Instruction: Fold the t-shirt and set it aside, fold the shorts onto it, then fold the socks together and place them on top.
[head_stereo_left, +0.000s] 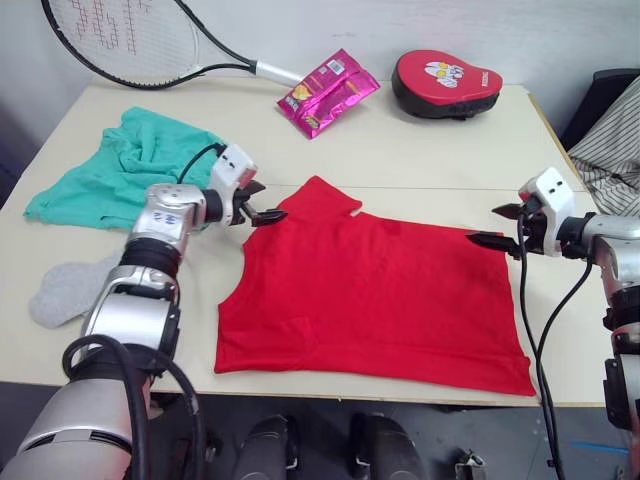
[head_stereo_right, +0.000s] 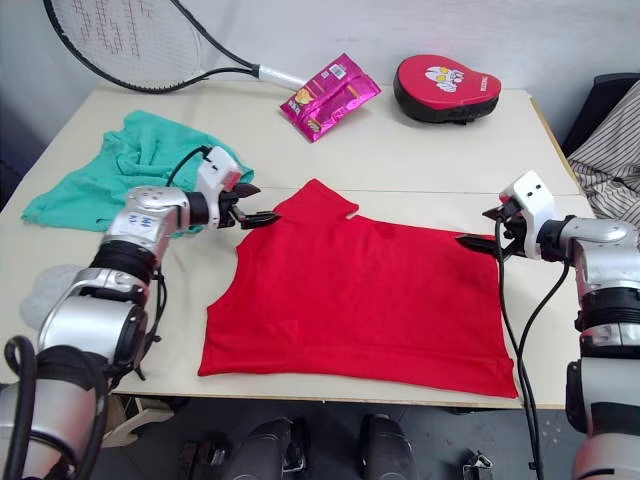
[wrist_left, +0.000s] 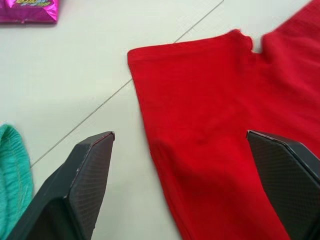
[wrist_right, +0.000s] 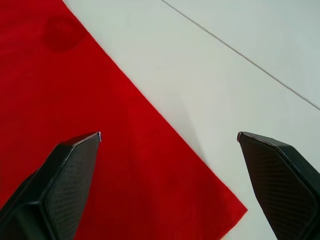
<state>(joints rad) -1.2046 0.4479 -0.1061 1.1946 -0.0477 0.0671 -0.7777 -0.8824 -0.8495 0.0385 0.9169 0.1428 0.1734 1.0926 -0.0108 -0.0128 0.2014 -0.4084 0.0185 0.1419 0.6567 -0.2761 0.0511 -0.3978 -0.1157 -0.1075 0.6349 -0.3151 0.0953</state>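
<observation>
On the surface (head_stereo_left: 420, 150) from the head views, the t-shirt (head_stereo_left: 375, 295) lies flat centre-near, shorts (head_stereo_left: 120, 165) far-left, socks (head_stereo_left: 65, 290) near-left, while the wrist views show left gripper (wrist_left: 180, 137) and right gripper (wrist_right: 169, 135) jaws spread over its edges.

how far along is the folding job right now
Only the t-shirt's near side looks folded in yet. The t-shirt lies flat on the table. In hand: the left claw and right claw are both open at its far corners, seemingly about to grip for the next fold. Left: the shorts sit bunched and the socks lie loose at the left edge.
</observation>
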